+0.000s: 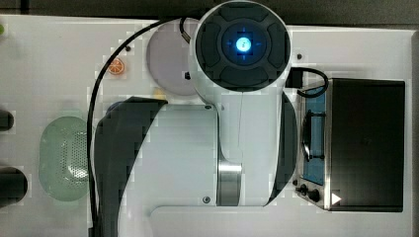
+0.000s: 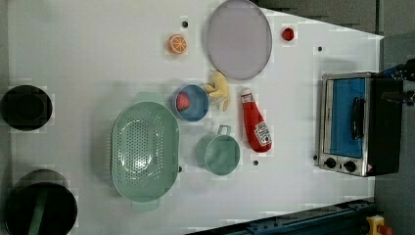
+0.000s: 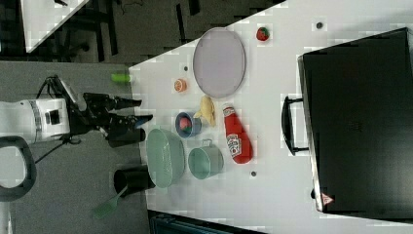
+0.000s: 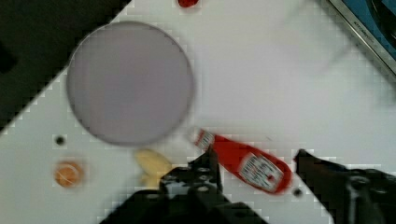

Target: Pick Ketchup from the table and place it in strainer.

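Claw released, jaws spread, high above ketchup, which lies flat on desk beside green cup. Advice: descend straight, straddle bottle's midsection crosswise, grip firmly, then carry to strainer.

The ketchup is seen as a glossy red plastic bottle with a paper-like white-and-red label, laid on a smooth, matt white desk. The strainer is shown in pale green plastic, its bottom perforated and its rim smooth. Brushed metal is seen on the toaster oven front, beside a matt black casing.
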### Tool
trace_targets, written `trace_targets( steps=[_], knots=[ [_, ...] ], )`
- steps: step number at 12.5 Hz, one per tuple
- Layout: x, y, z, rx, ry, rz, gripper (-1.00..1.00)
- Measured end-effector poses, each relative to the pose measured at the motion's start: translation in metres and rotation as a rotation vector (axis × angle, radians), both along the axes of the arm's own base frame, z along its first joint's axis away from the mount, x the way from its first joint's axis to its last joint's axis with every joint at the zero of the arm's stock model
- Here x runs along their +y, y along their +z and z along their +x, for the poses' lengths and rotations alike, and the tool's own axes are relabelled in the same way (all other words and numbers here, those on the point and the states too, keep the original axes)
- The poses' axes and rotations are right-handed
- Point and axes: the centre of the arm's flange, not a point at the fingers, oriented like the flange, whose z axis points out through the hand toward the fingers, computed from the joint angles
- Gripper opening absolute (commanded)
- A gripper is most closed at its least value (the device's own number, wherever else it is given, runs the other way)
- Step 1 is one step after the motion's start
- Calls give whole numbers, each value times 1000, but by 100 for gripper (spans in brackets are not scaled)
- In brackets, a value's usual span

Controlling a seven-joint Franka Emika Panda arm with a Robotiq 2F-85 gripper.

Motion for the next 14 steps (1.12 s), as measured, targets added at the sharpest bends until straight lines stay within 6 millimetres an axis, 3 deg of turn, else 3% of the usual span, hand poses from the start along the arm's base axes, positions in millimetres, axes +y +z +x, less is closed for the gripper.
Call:
trace_targets(
  steps=[3, 5, 7, 9, 14],
  knots=[
    [-5, -11, -51, 127, -27, 29, 99],
    [-4, -2, -63, 94, -27, 27, 100],
    [-1, -8, -61, 65, 11, 26, 100],
    [-1, -43, -68, 127, 79, 20, 100],
    [22, -164, -71, 193, 452, 54, 100]
  ],
)
